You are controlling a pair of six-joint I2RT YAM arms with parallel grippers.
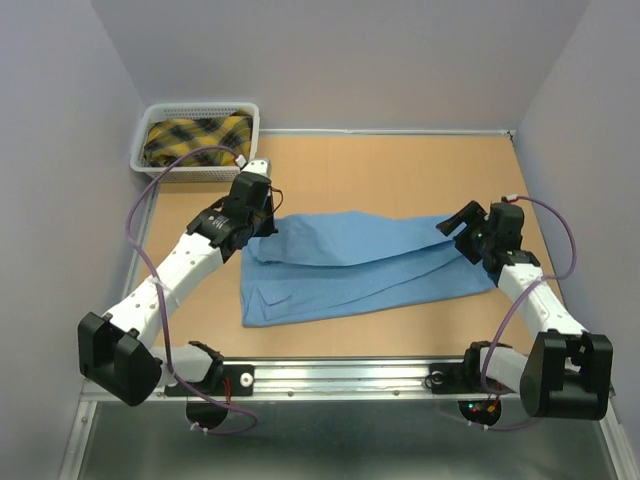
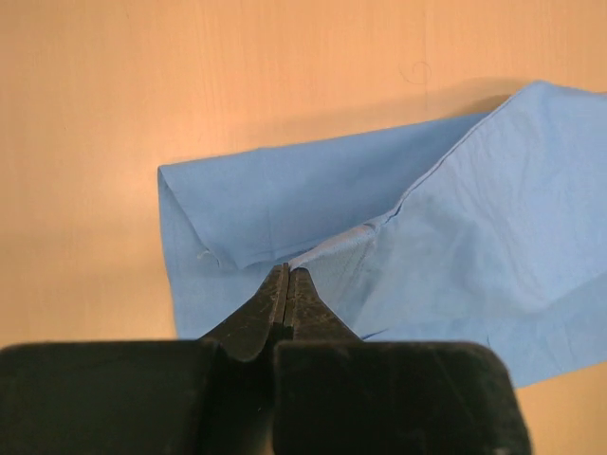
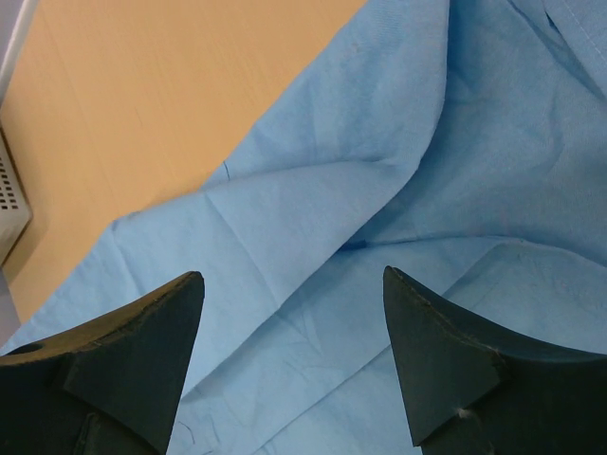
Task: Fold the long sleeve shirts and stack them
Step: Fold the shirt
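Light blue shirt (image 1: 360, 265) lies crumpled and half-folded across the middle of the wooden table (image 1: 400, 170), between my two arms. My left gripper (image 2: 287, 273) is clenched tight, tips well above the table at the shirt's left end; whether any cloth is caught between them I cannot tell. My right gripper (image 3: 292, 280) hangs released, jaws wide, over the shirt's right end. In the far-left corner a white basket (image 1: 200, 107) holds a yellow-and-black plaid cloth (image 1: 195, 135).
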